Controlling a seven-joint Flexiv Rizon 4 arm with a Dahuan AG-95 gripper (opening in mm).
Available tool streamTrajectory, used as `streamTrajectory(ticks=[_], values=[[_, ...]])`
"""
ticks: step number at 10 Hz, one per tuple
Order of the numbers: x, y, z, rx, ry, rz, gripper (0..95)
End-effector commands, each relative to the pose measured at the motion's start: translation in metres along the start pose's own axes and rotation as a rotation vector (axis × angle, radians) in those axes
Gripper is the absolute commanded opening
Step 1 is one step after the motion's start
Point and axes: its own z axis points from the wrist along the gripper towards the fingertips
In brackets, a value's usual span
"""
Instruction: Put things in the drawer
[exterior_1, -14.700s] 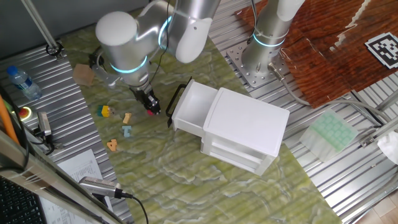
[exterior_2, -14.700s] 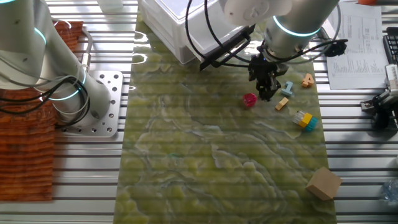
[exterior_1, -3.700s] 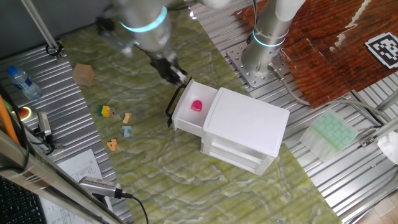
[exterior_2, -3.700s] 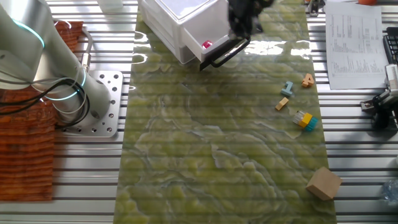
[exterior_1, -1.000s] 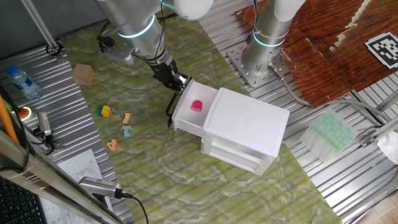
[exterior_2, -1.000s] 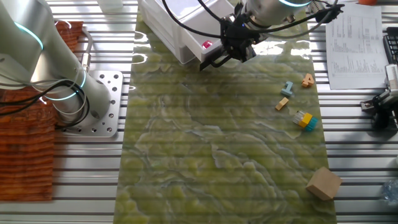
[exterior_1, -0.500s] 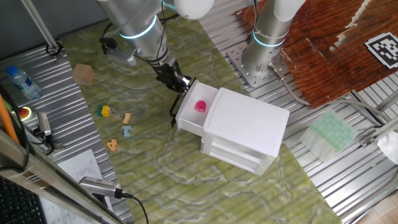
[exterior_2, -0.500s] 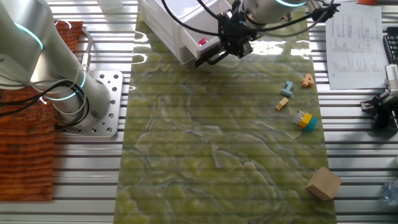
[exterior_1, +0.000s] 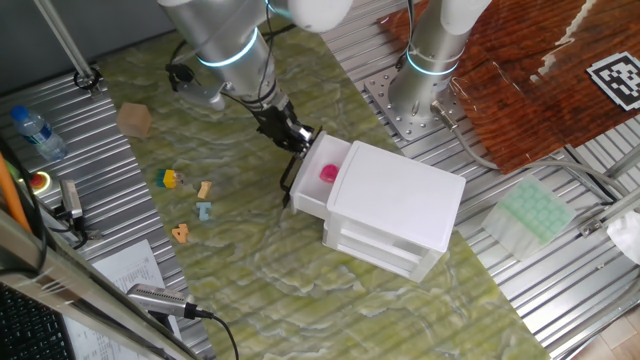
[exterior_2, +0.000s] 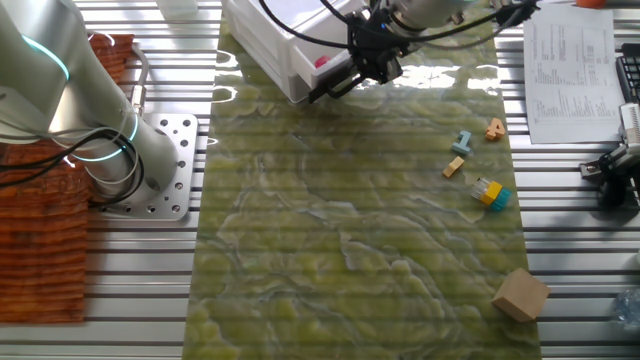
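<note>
**Op:** Four pieces sit out on the counter (exterior_1: 120, 190) at left: yellow (exterior_1: 169, 179), tan (exterior_1: 204, 189), blue (exterior_1: 204, 210), orange (exterior_1: 180, 233). A brown block (exterior_1: 133, 119) lies apart from them, nearer the bottle (exterior_1: 37, 132).

**Obs:** And the arm?

**Op:** I've got the jaws (exterior_1: 298, 138) right at the handle (exterior_1: 292, 172) of the drawer (exterior_1: 316, 186). Whether they're closed on it or just pressing against it, I can't tell; both views are too crowded there.

**Obs:** What's inside?

**Op:** Pink piece (exterior_1: 328, 173), lying in the open strip of the drawer, close to the cabinet (exterior_1: 395, 205) face. From the other side I only catch a sliver of pink (exterior_2: 324, 61).

**Obs:** So you're shutting it?

**Op:** That's my read. To do it well I'd push straight along the drawer's travel, not across it, so it doesn't jam. I'd go slowly, since the cabinet looks light and could slide on the mat.
</note>
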Motion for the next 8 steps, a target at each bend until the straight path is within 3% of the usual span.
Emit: streamTrajectory(ticks=[1,6,8], values=[[0.0007,0.0051,0.0028,-0.003,-0.002,0.002,0.0],[-0.0002,0.0145,0.0067,-0.014,0.002,0.001,0.0],[0.0001,0.0149,0.0060,-0.053,-0.011,0.061,0.0]])
